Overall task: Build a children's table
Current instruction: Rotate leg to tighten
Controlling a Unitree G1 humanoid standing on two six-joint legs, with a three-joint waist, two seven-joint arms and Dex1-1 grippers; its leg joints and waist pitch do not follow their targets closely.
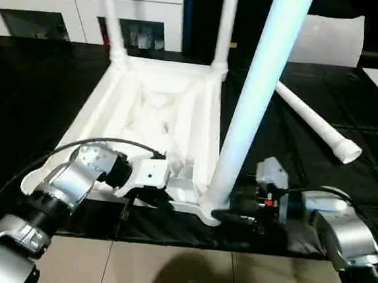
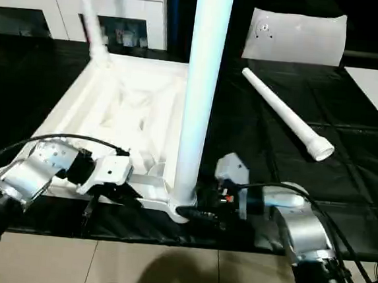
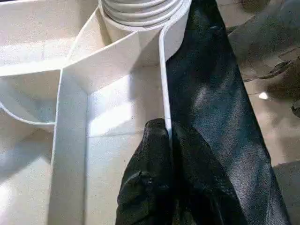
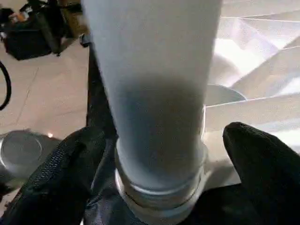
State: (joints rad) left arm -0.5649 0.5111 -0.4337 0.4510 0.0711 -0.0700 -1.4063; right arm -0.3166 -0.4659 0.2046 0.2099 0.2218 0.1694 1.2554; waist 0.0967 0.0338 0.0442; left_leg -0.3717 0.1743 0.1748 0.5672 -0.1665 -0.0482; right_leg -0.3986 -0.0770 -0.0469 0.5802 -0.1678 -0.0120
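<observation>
Tabletop of white ribbed plastic (image 1: 158, 112) lies upside down on black sheeting, three long white tapered tube legs standing in its corner sockets. Left pincer (image 3: 165, 140) is clamped on the tabletop's near rim wall. Right pincer (image 4: 154, 154) stands apart around the nearest upright leg (image 1: 255, 101) at its socket. A fourth loose leg (image 2: 284, 117) lies well beyond the right pincer.

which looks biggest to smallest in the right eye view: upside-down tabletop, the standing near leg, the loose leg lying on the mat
1. White ribbed plastic tabletop.
2. Standing white round tube leg; it is nearest the camera and cut off at the top, so its apparent size is inflated.
3. Loose white tapered tube leg on the black mat.
</observation>
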